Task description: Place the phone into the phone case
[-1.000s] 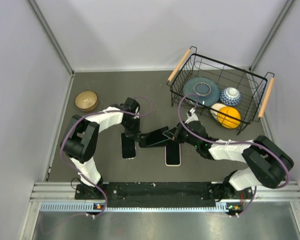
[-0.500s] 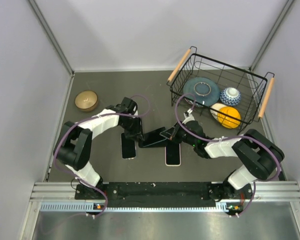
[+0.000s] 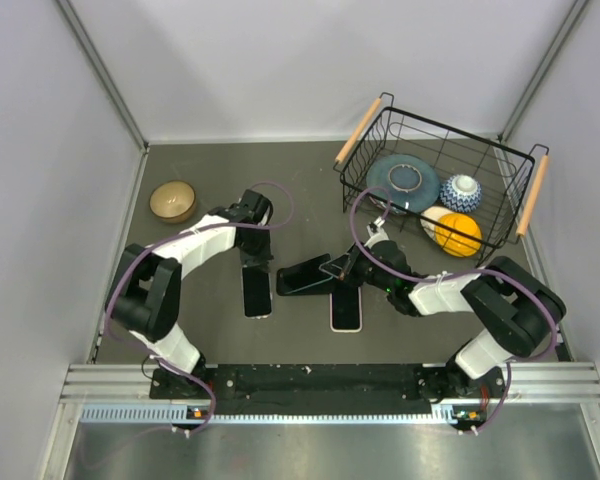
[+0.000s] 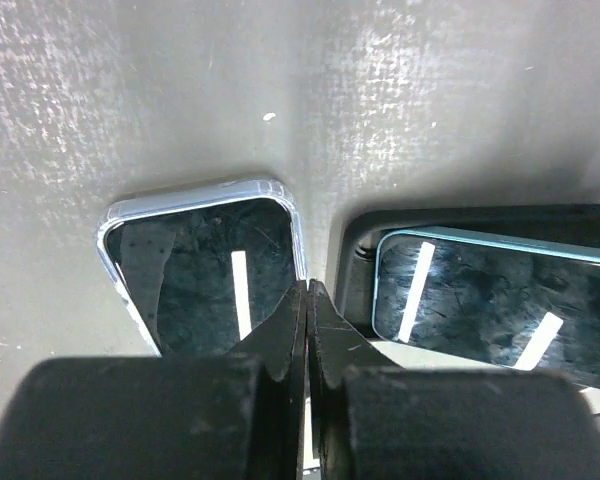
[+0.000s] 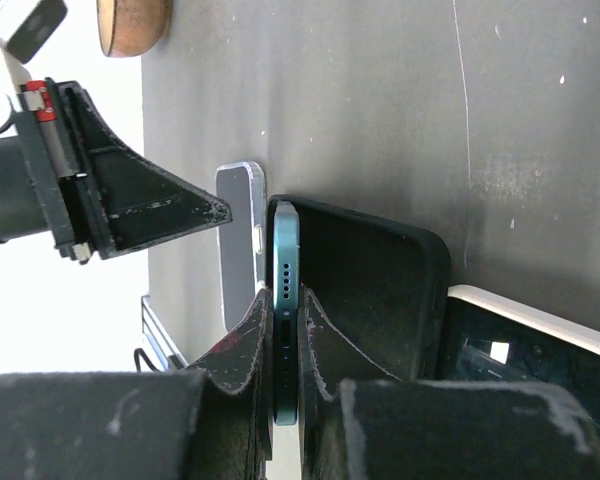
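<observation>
**A:** Which step is in hand?

**B:** The seating of the phone in its case is judged to be under way. The teal phone [image 5: 284,250] is clamped edge-on between the fingers of the right gripper [image 5: 283,312]. The black phone case [image 5: 380,290] is seen touching it on the far side of the right-hand finger. The case's top corner is wrapped round the end of the phone beyond the fingertips. The phone appears to be held at a tilt, with the case laid flat on the table [image 5: 400,110].

**A:** And the other arm?

**B:** The fingers of the left gripper [image 4: 307,300] are pressed together, and nothing is held between them. To one side of the tips, close by, the corner of the case is seen. Just to the other side a clear-cased phone [image 4: 205,265] lies flat.

**A:** How far in is the phone?

**B:** One end seems to be caught under the lip. Whether the long edge is seated cannot be told.

**A:** What is called for next?

**B:** Probably the free edge must be pressed down into the case while the case is braced. The closed left tips look well placed for that. The right grip would likely have to be eased, so that no finger is trapped between phone and case wall.
</observation>
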